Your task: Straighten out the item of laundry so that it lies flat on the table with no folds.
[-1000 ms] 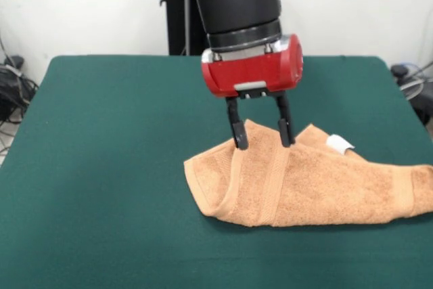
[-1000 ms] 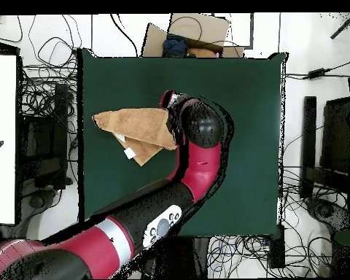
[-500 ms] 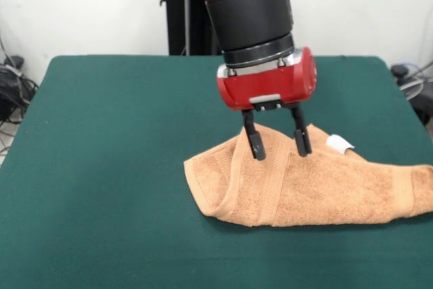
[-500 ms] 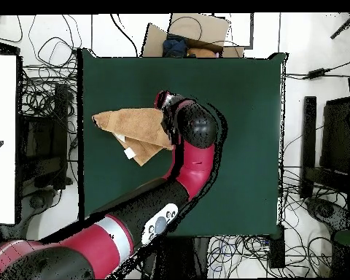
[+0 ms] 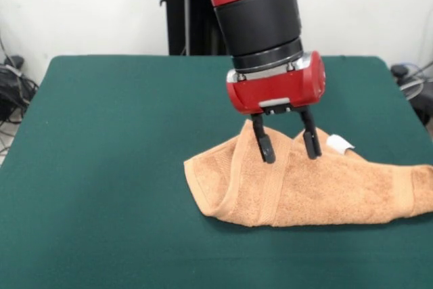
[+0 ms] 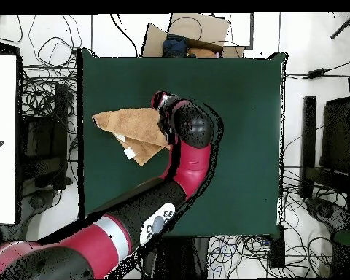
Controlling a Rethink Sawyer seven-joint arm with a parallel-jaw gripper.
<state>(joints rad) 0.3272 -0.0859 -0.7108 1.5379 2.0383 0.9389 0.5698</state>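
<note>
The item of laundry, an orange-tan towel, lies folded over on the green table, right of centre in the front view, with a raised ridge and a white tag at its far edge. My gripper hangs open well above the towel; in the front view one black finger shows against the ridge and the other near the tag. Nothing is held between them. From overhead the towel shows as a folded wedge on the left half of the table, and the arm's head covers its right end and the gripper.
Cables and equipment ring the table in the overhead view, with a cardboard box beyond its top edge. The towel's right end reaches the picture's right edge in the front view.
My gripper has shifted rightward along the towel in the front view, from the left band toward the tag, staying open. The towel has barely moved.
</note>
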